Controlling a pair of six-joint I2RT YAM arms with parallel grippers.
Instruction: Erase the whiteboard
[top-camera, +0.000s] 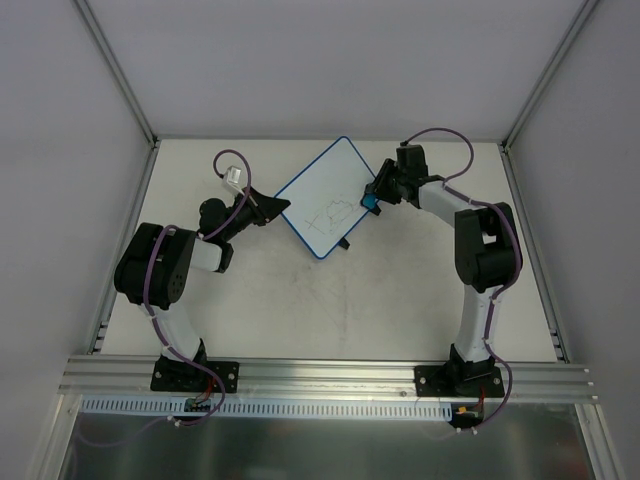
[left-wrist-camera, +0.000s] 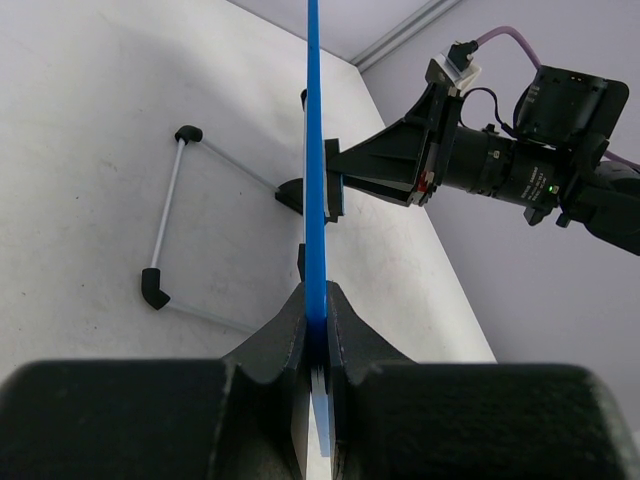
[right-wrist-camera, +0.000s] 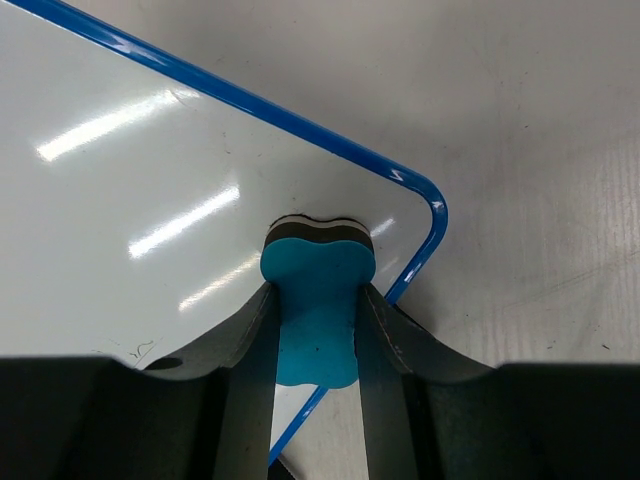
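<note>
The whiteboard (top-camera: 325, 195) is white with a thin blue rim and lies tilted at mid-table, with faint pen lines (top-camera: 332, 214) near its middle. My left gripper (top-camera: 280, 204) is shut on its left edge; in the left wrist view the rim (left-wrist-camera: 315, 200) shows edge-on between my jaws (left-wrist-camera: 318, 330). My right gripper (top-camera: 372, 198) is shut on the blue bone-shaped eraser (right-wrist-camera: 316, 300), which presses on the board (right-wrist-camera: 150, 200) near its rounded corner (right-wrist-camera: 432, 215). The right gripper also shows in the left wrist view (left-wrist-camera: 345, 175).
The board's fold-out wire stand (left-wrist-camera: 165, 215) with black feet rests on the table in the left wrist view. White walls and aluminium posts (top-camera: 115, 70) enclose the table (top-camera: 350, 310). An aluminium rail (top-camera: 330, 375) runs along the near edge.
</note>
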